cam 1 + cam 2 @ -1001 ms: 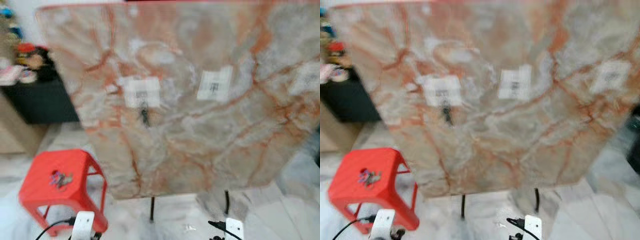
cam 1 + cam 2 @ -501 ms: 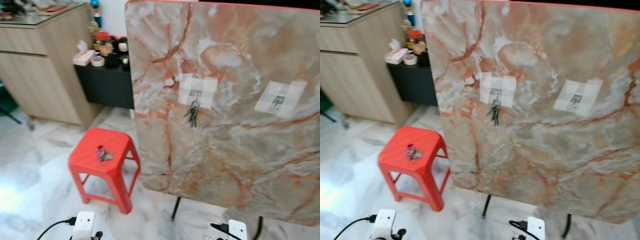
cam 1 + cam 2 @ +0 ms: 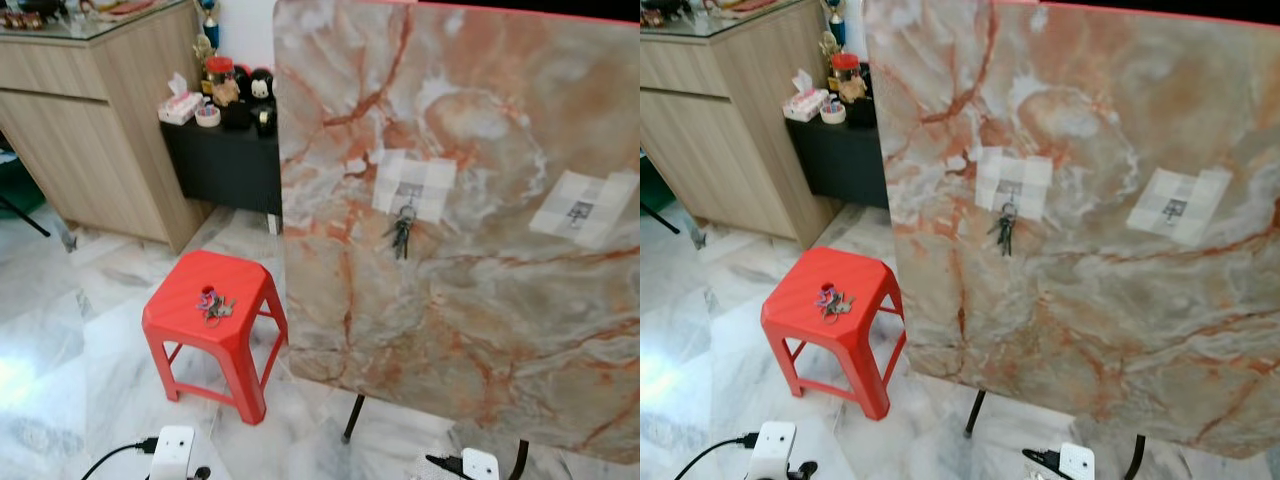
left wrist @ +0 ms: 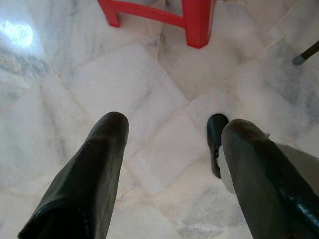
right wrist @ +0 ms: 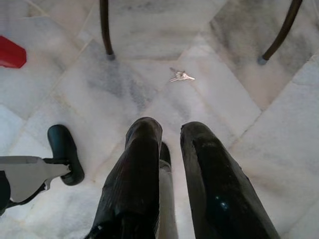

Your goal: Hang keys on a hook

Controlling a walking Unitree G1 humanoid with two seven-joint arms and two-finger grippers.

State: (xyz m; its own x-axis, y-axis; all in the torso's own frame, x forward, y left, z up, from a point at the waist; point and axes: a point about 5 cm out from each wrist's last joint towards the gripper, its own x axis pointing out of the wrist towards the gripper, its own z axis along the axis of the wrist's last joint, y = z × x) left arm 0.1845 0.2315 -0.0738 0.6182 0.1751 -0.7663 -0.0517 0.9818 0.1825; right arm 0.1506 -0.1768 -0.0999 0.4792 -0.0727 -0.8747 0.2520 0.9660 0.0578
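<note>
Keys (image 3: 213, 305) lie on red stool (image 3: 175, 322), not yet hung; spare hook (image 3: 579, 212) free. Both pincers apart, empty, moving.

Marble board (image 3: 480, 250) cropped at right edge; second hook (image 3: 579, 212) too small.

My head cams look fwd and down at the marble board (image 3: 470, 250) and, to its left, the red stool (image 3: 215, 310); both eyes share these, w/ a slight sideways offset. Left wrist cam points down at the floor (image 4: 149, 99), close, catching the stool's leg. Right wrist cam looks down at floor near the board's legs (image 5: 104, 30).
</note>
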